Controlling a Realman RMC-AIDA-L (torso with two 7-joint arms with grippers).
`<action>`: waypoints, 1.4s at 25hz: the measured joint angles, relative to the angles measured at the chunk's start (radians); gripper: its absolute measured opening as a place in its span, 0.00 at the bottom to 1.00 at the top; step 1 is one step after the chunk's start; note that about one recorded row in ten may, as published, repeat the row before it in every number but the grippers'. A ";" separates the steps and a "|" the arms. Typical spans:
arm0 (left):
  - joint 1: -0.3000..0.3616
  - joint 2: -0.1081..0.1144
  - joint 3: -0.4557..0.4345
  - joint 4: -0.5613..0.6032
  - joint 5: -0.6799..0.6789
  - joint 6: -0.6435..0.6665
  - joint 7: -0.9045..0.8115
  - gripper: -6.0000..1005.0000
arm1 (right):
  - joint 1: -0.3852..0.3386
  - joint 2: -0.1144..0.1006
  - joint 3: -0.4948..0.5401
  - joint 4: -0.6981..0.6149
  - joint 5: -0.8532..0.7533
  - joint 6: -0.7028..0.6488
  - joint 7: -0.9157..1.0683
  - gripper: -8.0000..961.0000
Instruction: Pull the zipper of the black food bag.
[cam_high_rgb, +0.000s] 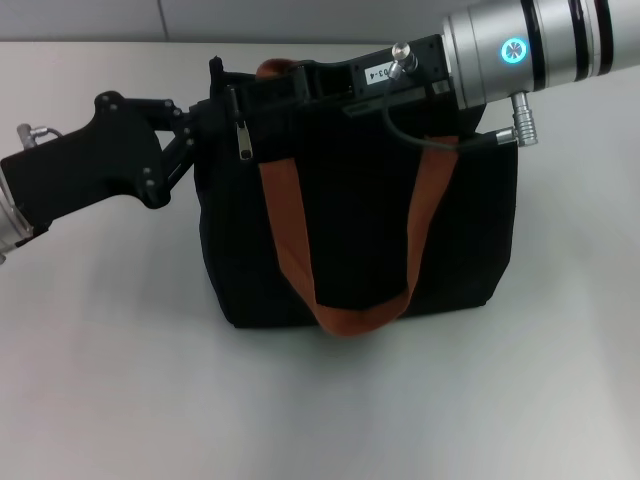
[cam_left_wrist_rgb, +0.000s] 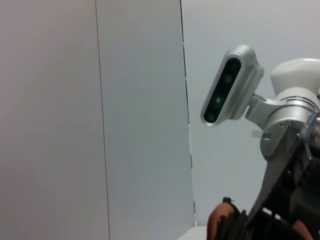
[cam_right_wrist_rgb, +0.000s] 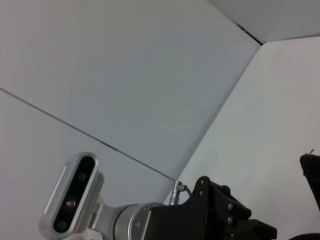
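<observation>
The black food bag (cam_high_rgb: 360, 230) stands upright in the middle of the head view, with rust-orange straps (cam_high_rgb: 285, 235) hanging down its front. The silver-grey zipper (cam_high_rgb: 243, 140) hangs down at the top edge near the bag's left corner. My left gripper (cam_high_rgb: 196, 125) comes in from the left and is against the bag's upper left corner. My right gripper (cam_high_rgb: 228, 88) reaches in from the upper right and lies along the bag's top edge, its tip just above the zipper. A bit of orange strap (cam_left_wrist_rgb: 217, 222) shows in the left wrist view.
The bag stands on a white table (cam_high_rgb: 110, 380) with a grey wall (cam_high_rgb: 90, 20) behind. The wrist views show the wall and the other arm's wrist camera (cam_left_wrist_rgb: 230, 85) (cam_right_wrist_rgb: 75, 192). The right wrist view also shows the left gripper's black body (cam_right_wrist_rgb: 220, 210).
</observation>
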 joint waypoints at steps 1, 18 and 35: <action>-0.004 0.000 0.000 0.006 0.000 0.001 -0.009 0.03 | 0.001 0.000 0.000 0.000 0.000 0.000 0.000 0.85; -0.058 -0.013 0.002 0.047 0.000 -0.003 -0.096 0.03 | 0.012 0.001 -0.001 0.002 0.024 0.001 -0.006 0.85; -0.048 -0.001 0.003 0.048 0.000 -0.004 -0.123 0.03 | 0.005 0.000 -0.001 0.001 0.024 0.001 -0.020 0.85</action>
